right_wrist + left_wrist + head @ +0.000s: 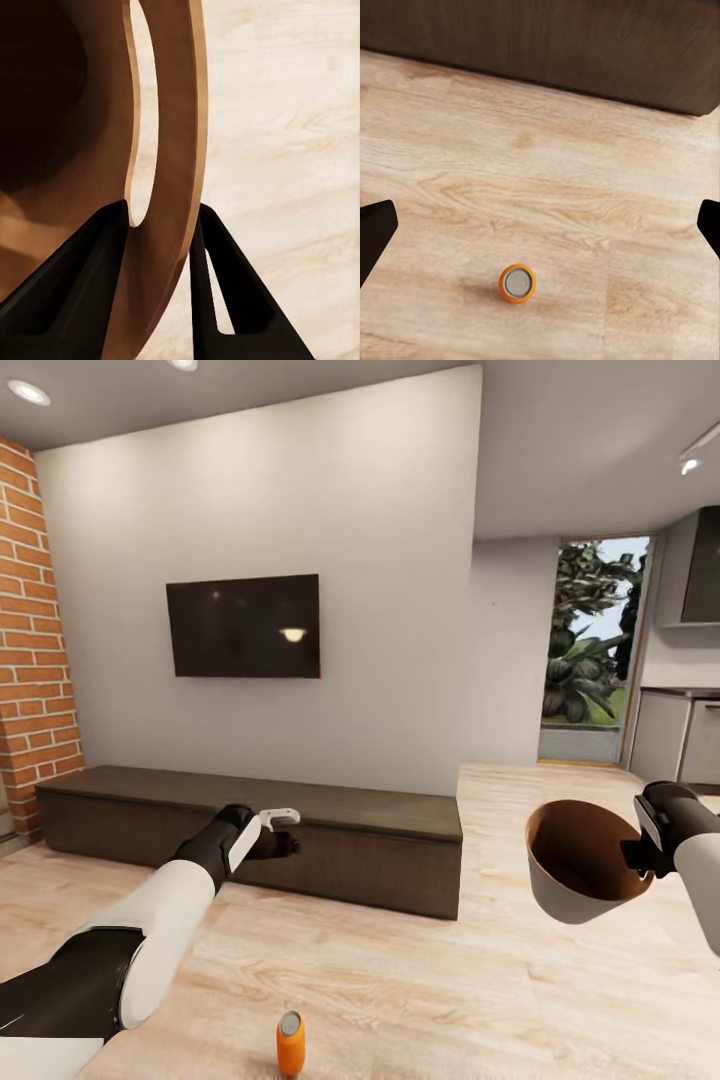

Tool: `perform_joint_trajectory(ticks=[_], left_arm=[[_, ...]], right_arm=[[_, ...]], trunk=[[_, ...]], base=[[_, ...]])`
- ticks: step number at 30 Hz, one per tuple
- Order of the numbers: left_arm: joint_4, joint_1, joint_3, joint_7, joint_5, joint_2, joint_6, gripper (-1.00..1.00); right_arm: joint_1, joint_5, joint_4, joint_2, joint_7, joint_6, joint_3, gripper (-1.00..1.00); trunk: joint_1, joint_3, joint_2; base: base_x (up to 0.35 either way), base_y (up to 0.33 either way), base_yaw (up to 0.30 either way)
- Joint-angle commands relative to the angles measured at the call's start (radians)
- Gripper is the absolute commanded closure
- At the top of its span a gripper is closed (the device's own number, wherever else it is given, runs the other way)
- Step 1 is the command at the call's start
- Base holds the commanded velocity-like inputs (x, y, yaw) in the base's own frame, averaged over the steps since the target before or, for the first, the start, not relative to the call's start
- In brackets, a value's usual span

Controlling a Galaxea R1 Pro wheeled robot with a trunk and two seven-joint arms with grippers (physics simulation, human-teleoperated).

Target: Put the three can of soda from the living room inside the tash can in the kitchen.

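The left gripper (283,830) hangs over bare wood floor (400,980) in front of the long dark bench (300,830), its fingers spread wide apart with nothing between them. Below and nearer the robot an orange soda can (290,1044) stands upright on the floor; in the left wrist view it (517,283) shows silver top up, well clear of both fingertips. It is probably light, stiff and smooth — easy to topple — so a grip across the middle of its round wall looks safest. Nothing crowds it; the bench and the TV (243,626) are well apart. To the right, the right gripper (640,855) is clamped on the rim of the trash can (580,865), carried off the floor — its wall (169,187) between the fingers
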Motion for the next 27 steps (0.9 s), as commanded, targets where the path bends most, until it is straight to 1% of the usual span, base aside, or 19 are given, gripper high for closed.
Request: perform_joint_trajectory(ticks=[1,4,7,10,13,14,19,27], left_arm=[[0.000,0.000,0.000,0.000,0.000,0.000,0.000,-1.00],[0.000,0.000,0.000,0.000,0.000,0.000,0.000,-1.00],[0.000,0.000,0.000,-0.001,0.000,0.000,0.000,-1.00],[0.000,0.000,0.000,-0.001,0.000,0.001,0.000,-1.00],[0.000,0.000,0.000,-0.001,0.000,0.001,-0.002,-1.00],[0.000,0.000,0.000,-0.001,0.000,0.001,-0.003,-1.00],[0.000,0.000,0.000,-0.001,0.000,0.001,-0.018,-1.00],[0.000,0.000,0.000,-0.001,0.000,0.001,-0.026,-1.00]], right_arm=[[-0.002,-0.010,-0.003,0.000,0.003,0.000,-0.003,1.00],[-0.005,-0.009,-0.010,0.001,0.003,0.000,-0.002,1.00],[-0.050,-0.008,-0.018,0.002,0.003,0.000,-0.001,1.00],[-0.107,-0.007,-0.017,0.002,-0.002,0.000,-0.001,1.00],[-0.158,-0.008,-0.014,0.005,-0.027,0.000,0.001,1.00],[-0.158,-0.008,-0.014,0.005,-0.027,0.000,0.001,1.00],[-0.197,-0.009,-0.013,0.012,-0.061,0.000,0.001,1.00],[-0.254,-0.010,-0.012,0.015,-0.072,0.000,0.006,1.00]], trunk=[[0.000,-0.004,-0.001],[0.002,-0.015,-0.001],[0.003,-0.027,-0.002],[0.004,-0.039,-0.003],[0.006,-0.050,-0.003],[0.006,-0.054,-0.004],[0.008,-0.073,-0.005],[0.012,-0.104,-0.007]], base=[[0.000,0.000,0.000],[0.000,0.000,0.000],[0.000,0.000,0.000],[0.000,0.000,0.000],[0.000,0.000,0.000],[0.000,0.000,0.000],[0.000,0.000,0.000],[0.000,0.000,0.000]])
